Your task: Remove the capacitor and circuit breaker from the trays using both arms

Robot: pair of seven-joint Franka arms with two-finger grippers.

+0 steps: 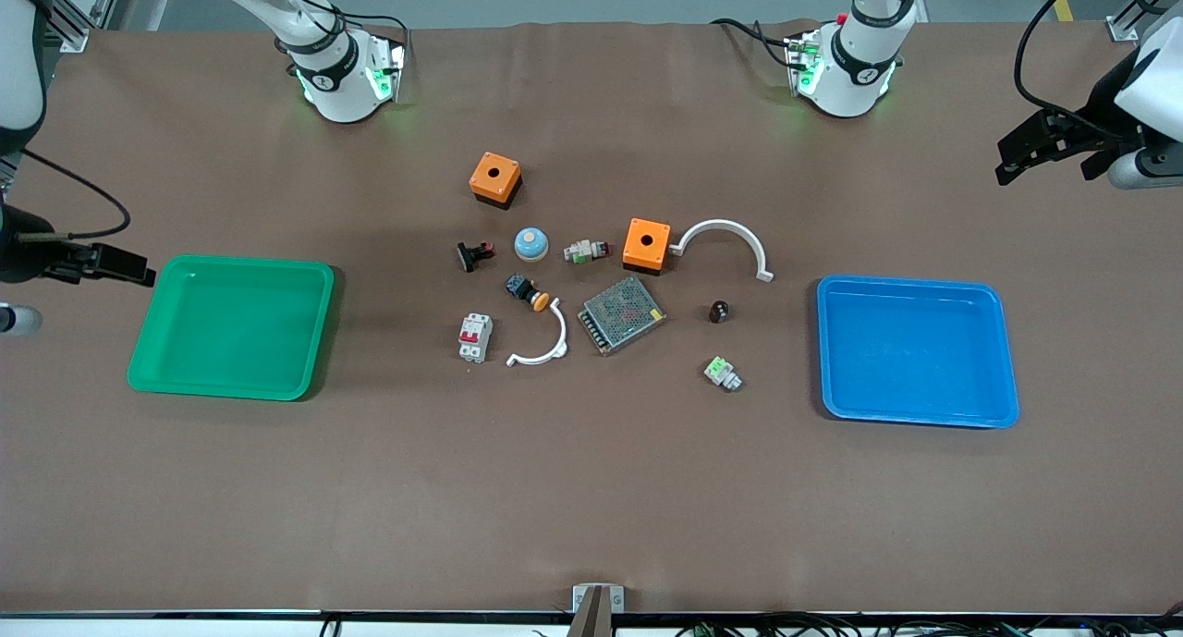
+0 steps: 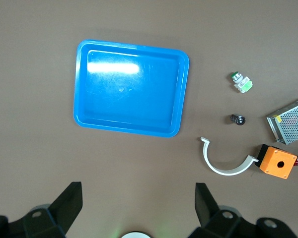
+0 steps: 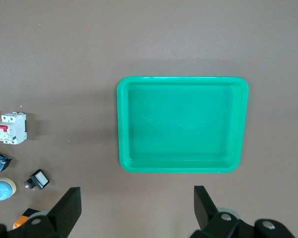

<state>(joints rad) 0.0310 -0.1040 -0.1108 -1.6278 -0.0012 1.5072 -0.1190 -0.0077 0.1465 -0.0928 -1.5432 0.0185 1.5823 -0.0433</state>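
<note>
The capacitor [image 1: 719, 311], a tiny dark cylinder, lies on the table between the metal mesh box and the blue tray; it also shows in the left wrist view [image 2: 237, 119]. The breaker [image 1: 475, 336], a white block with red levers, lies among the parts on the side toward the green tray, and shows in the right wrist view [image 3: 10, 128]. My left gripper [image 1: 1021, 156] hangs open and empty high at its end of the table, past the blue tray [image 1: 915, 349]. My right gripper [image 1: 115, 267] hangs open and empty beside the green tray [image 1: 231, 325].
Mid-table lie two orange boxes [image 1: 495, 177] [image 1: 646, 244], two white arcs [image 1: 724, 243] [image 1: 543, 341], a mesh box [image 1: 622, 315], a blue-domed button [image 1: 531, 243], a black-and-red switch part [image 1: 474, 254], an orange-capped push-button [image 1: 527, 291], a white button part [image 1: 586, 250] and a white-and-green connector [image 1: 722, 373].
</note>
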